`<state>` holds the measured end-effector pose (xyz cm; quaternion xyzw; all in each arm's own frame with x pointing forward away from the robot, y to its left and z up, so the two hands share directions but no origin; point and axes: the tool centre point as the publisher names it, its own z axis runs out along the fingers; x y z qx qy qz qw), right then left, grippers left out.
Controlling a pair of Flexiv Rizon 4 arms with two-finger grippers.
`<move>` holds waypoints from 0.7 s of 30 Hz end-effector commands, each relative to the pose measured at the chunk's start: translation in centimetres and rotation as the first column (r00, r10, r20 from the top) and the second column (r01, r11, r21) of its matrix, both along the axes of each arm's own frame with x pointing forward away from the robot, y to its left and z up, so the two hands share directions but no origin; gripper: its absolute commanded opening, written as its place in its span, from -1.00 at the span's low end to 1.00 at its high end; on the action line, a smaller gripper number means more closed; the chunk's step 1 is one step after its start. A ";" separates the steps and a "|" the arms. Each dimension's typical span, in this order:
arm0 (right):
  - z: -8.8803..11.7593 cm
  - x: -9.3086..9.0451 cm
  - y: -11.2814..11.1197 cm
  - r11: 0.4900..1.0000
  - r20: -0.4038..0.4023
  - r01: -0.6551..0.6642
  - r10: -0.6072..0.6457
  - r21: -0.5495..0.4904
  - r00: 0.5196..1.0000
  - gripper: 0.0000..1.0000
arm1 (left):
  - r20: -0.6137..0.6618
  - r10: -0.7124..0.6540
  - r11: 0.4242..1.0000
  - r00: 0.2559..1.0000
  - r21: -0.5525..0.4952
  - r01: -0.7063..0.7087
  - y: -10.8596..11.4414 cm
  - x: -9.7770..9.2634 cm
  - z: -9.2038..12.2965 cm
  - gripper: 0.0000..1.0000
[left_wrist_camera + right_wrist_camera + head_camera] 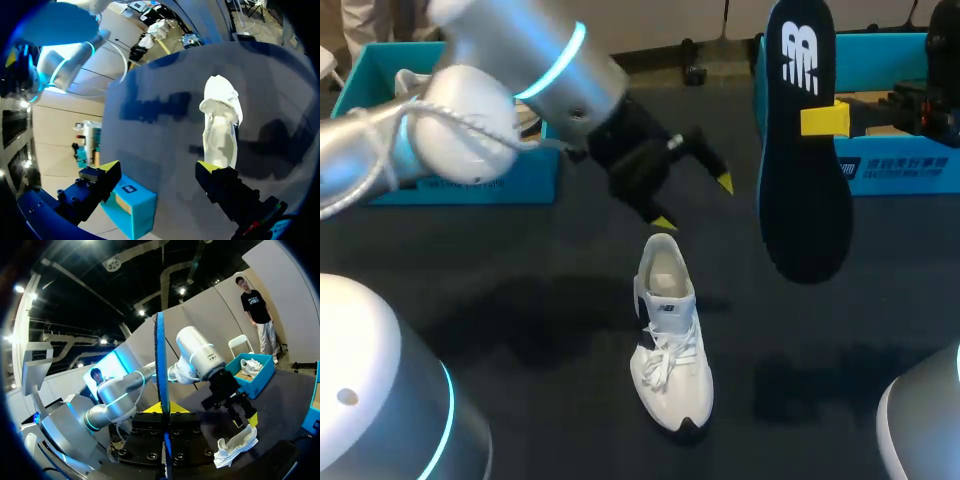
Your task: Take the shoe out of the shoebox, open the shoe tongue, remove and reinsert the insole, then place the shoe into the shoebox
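**Dark table: shoe out, insole lifted clear**

Dark table [520, 300], matte, with arm shadows across it. White shoe [670, 340] sits at centre frame, toe toward the lower edge, heel toward the top. It stands on its sole, outside both boxes.

Progress, as I judge it:
- Shoe is out of its box: done.
- Tongue looks pulled back, with the mouth of the shoe wide and pale inside: probably done.
- Insole [805, 180] is out. It hangs at upper right, dark, with its long side upright and well above the shoe.
- Left to do: put the insole back in and return the shoe to a box.

Tools:
- Right gripper [825, 120] is clamped on the insole near its middle. The right wrist view shows the insole edge-on between the yellow tips.
- Left gripper [693, 202] has its fingers spread and holds nothing. It hovers just above and behind the shoe's heel.

Edges and room:
- Left shoebox [470, 185] is at upper left, with another white shoe inside.
- Right shoebox [905, 170] is at upper right, its near corner hidden behind the insole.
- Both boxes are well apart from the shoe.
- Open tabletop lies on either side of the shoe. The heel side is crowded by the left gripper, so the insole's way down to the mouth looks narrow.
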<state>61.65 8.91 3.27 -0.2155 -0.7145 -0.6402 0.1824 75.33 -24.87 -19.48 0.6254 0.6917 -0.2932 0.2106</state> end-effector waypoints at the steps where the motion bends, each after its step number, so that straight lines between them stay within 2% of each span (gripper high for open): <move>1: 0.0 0.3 0.2 1.000 -0.002 -0.004 0.004 -0.003 1.000 -1.00 | 0.029 0.064 0.888 0.998 -0.457 -0.044 2.7 -0.4 1.9 1.00; 8: 0.0 0.3 0.2 1.000 -0.002 -0.004 0.004 -0.003 1.000 -1.00 | 0.018 0.044 0.779 0.999 -0.627 -0.023 3.3 0.0 4.7 1.00; 10: 0.0 0.3 0.2 1.000 -0.002 -0.004 0.004 -0.003 1.000 -1.00 | 0.039 0.045 0.731 0.998 -0.682 -0.006 3.5 0.2 5.3 1.00; 13: 0.0 0.3 0.2 1.000 -0.002 -0.004 0.004 -0.003 1.000 -1.00 | 0.046 0.048 0.699 0.998 -0.715 -0.001 3.8 0.3 5.9 1.00; 18: 0.0 0.3 0.2 1.000 -0.002 -0.004 0.004 -0.003 1.000 -1.00 | 0.048 0.054 0.597 0.997 -0.803 0.006 4.1 0.8 7.4 1.00; 21: 0.0 0.3 0.2 1.000 -0.002 -0.004 0.004 -0.003 1.000 -1.00 | 0.050 0.047 0.570 0.998 -0.821 0.014 4.2 1.0 8.0 1.00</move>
